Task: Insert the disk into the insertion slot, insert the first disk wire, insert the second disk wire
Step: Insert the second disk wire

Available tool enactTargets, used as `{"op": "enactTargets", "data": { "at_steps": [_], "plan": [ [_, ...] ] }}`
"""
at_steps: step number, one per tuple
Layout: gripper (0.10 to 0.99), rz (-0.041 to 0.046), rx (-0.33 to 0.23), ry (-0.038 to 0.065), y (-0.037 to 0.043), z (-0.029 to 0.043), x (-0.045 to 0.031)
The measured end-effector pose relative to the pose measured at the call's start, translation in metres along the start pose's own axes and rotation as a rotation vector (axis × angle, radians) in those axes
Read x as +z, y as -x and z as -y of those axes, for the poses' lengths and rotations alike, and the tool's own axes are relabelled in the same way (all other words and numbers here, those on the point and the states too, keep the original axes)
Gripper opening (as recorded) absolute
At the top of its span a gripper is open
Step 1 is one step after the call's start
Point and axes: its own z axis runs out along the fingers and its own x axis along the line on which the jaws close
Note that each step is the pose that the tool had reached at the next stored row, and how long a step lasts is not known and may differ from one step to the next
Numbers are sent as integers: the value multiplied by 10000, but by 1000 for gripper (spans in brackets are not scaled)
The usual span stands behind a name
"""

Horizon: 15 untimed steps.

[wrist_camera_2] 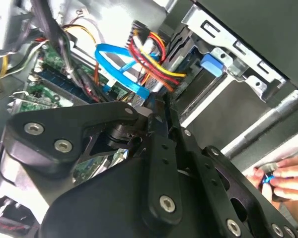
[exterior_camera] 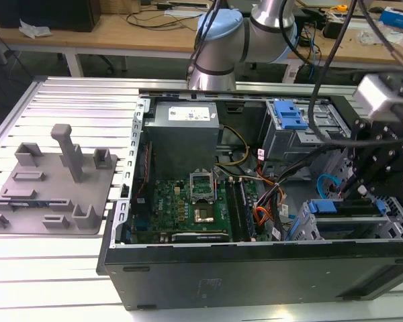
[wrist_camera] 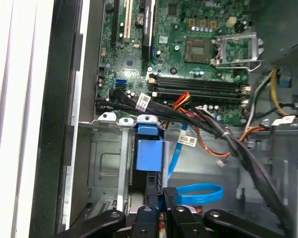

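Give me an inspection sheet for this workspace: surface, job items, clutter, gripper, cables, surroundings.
Surface: ribbed metal table carrying an open computer case.
Job's things: the disk, blue-framed, sits in the insertion slot of the grey cage; whether fully seated cannot be told.
Clutter: grey fixture block on the table at the exterior view's left.
Gripper: gripper is closed on a black connector just behind the disk.
Cables: a blue data cable loops beside the gripper; red, yellow and black wire bundle close by.
Surroundings: wooden bench behind; a person's hand at the case edge.
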Motion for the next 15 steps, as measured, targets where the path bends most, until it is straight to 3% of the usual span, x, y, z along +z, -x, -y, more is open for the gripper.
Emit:
{"op": "enactTargets", "data": {
  "at_steps": [3, 8, 9, 10, 12, 14, 15],
  "plan": [
    [161, -3, -11, 0, 18, -12, -131],
    [161, -10, -12, 0, 16, -13, -149],
    [161, -5, 4, 39, 15, -12, -147],
    [161, 13, 74, 187, 15, -12, -147],
    [161, 66, 157, 303, 14, -13, -145],
    [161, 126, 262, 330, 14, -13, -142],
    [161, 196, 401, 323, 14, -12, -136]
  ]
}}
